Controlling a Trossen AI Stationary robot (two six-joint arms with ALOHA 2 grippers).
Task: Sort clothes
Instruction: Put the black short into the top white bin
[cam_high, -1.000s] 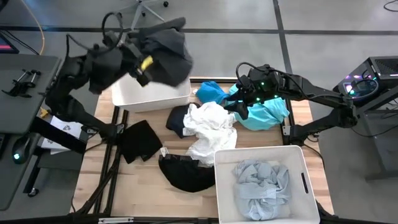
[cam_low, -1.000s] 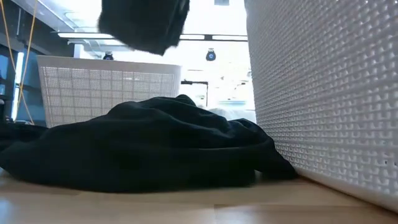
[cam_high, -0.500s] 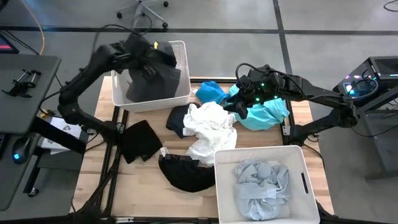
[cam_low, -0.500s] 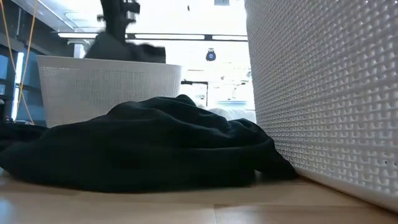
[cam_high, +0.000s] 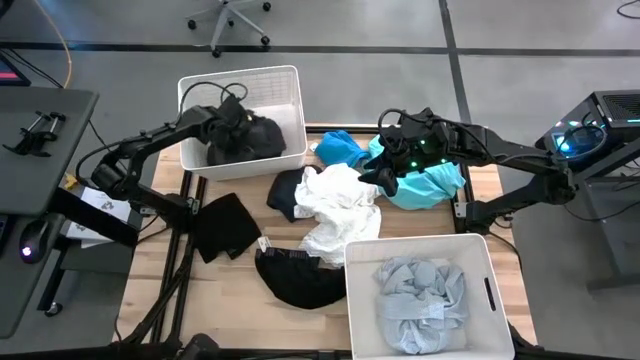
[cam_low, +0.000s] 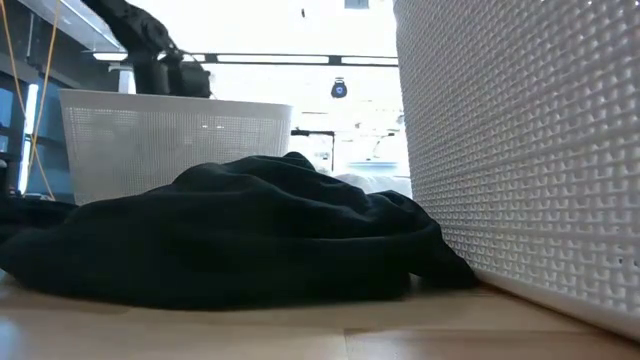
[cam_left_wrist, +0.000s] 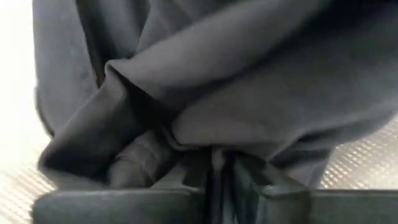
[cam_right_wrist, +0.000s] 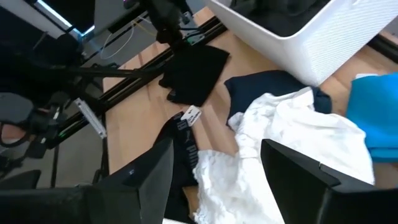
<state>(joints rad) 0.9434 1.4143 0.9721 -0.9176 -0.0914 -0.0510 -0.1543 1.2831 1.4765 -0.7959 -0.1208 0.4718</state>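
We see a light wooden table (cam_high: 230, 305) carrying two white perforated plastic bins: a large near-right bin (cam_high: 365, 300) and a far-left bin (cam_high: 272, 85). The near-right bin holds a crumpled pale grey-blue garment (cam_high: 420, 295); in the low view its wall (cam_low: 520, 150) fills the right side. The far-left bin holds a bunched dark grey garment (cam_high: 255, 138), and the left gripper (cam_high: 228, 112) reaches down into that bin. In the left wrist view we see its two dark fingers (cam_left_wrist: 261, 186) pressed close together with a fold of the dark grey garment (cam_left_wrist: 217, 81) clenched between them. The right gripper (cam_high: 385, 172) hovers over the far-right heap with its fingers (cam_right_wrist: 155, 180) spread apart and nothing between them. That heap comprises a turquoise garment (cam_high: 435, 185) with a bright blue garment (cam_high: 338, 148) just beside it on the left. At the table centre lies a rumpled white garment (cam_high: 335, 205), overlapping a dark navy garment (cam_high: 285, 192) on its left. A black garment (cam_high: 295, 278) lies near the front edge, touching the near-right bin; in the low view it spreads across the foreground (cam_low: 230, 235). A smaller flat black garment (cam_high: 225, 225) lies at the left edge of the table.
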